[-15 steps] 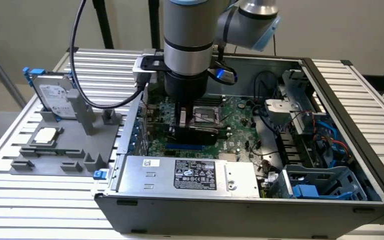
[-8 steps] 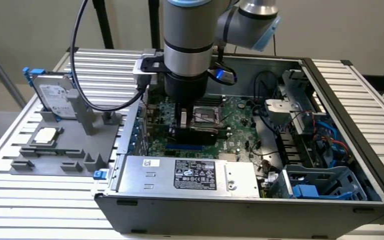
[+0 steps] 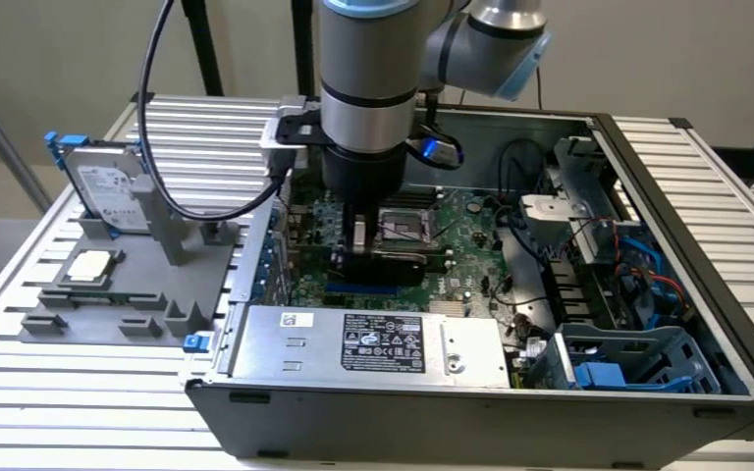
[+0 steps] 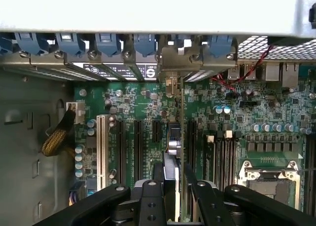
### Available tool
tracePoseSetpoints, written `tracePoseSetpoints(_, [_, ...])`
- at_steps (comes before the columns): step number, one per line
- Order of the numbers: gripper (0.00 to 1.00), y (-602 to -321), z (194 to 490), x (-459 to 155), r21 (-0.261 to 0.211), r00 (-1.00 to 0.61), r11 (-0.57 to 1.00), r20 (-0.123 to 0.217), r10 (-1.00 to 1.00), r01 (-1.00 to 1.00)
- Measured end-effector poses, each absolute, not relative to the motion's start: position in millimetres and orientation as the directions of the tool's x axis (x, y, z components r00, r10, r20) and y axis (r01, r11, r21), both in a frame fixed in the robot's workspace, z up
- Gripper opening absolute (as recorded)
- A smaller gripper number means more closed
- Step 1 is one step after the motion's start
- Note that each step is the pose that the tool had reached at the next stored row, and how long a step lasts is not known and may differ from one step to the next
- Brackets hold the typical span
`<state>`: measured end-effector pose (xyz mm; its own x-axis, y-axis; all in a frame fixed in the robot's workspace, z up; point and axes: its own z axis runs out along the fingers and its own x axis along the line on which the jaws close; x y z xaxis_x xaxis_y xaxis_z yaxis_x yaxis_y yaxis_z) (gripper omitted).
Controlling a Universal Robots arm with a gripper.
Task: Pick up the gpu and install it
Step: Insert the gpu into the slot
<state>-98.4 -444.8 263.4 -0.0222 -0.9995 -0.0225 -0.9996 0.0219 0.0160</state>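
Exterior view: I have the gripper (image 3: pixel 374 257) deep inside the computer case (image 3: pixel 691 206), low over the motherboard (image 3: pixel 462 240). Wrist view: jaws closed on the gpu (image 4: pixel 174 152), held edge-on at six o'clock over the slots (image 4: pixel 137 147); pickup done, I judge seating unfinished.

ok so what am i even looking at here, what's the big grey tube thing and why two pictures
The grey tube is a robot arm reaching down into an open computer case. One picture comes from a camera standing off to the side; the other from a camera on the arm's wrist, looking past its gripper at the green main board. The black jaws are shut on a thin card, the gpu, held on edge over the board's slots. Outside the case, on a grey tray, stand a hard drive and a small silver chip.
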Motion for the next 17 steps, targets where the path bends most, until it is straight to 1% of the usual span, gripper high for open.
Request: tracePoseSetpoints(17, [0.0, -444.3, 253.7, -100.8, 0.016, -0.022, 0.022, -0.022, -1.0, -1.0])
